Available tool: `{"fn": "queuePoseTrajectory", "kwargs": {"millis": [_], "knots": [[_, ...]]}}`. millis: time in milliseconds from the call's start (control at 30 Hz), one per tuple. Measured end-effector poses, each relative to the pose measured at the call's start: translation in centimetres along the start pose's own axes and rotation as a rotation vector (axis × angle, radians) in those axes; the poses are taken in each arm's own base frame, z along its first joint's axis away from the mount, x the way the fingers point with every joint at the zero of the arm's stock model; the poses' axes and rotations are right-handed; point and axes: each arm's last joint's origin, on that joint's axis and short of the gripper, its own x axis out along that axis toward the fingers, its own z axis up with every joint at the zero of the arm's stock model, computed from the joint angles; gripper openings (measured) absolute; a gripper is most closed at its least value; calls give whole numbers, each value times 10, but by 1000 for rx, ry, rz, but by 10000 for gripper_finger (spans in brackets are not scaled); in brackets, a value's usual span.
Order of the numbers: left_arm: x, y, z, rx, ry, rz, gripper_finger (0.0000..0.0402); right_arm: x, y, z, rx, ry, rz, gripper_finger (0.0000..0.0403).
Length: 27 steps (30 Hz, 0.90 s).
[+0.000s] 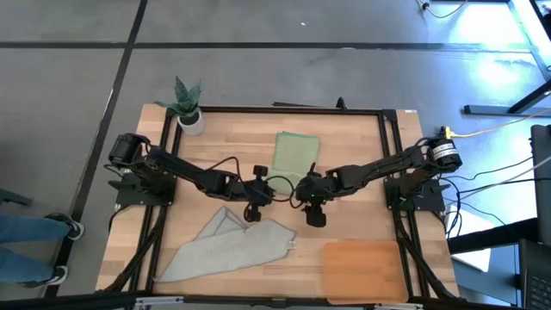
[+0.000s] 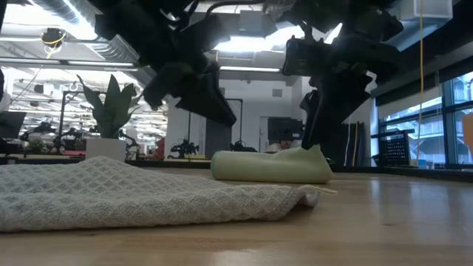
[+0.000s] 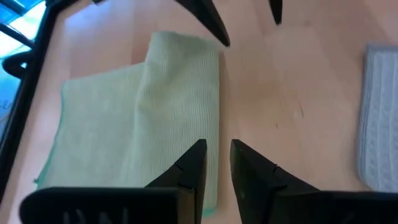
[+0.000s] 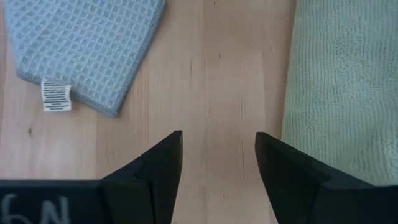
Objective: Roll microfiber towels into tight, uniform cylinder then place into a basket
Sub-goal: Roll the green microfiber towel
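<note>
Green towel (image 1: 295, 155) partly folded at table's far middle; grey towel (image 1: 228, 248) spread near front; basket (image 1: 362, 269) at front right. Left gripper (image 3: 217, 163) nearly closed, right gripper (image 4: 217, 155) open, both empty above bare wood.

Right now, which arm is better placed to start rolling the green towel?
Probably left. Its pincer hovers at the green towel's edge, nearly closed. The right pincer, open, sits over bare wood between both towels.

open pincer (image 4: 217, 163) over bare wood — grey towel (image 4: 87, 43); green towel (image 4: 345, 81)
</note>
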Motion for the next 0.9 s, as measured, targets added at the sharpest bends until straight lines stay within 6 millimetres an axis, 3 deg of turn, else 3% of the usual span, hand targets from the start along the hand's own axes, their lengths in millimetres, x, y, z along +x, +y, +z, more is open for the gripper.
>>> {"fn": "queuePoseTrajectory", "kwargs": {"millis": [233,900], "knots": [[0,1,0,-125,9,30,74,0,0,0,0,0,0,201],[-1,-4,2,-149,-9,-5,74,0,0,0,-1,0,0,201]]}}
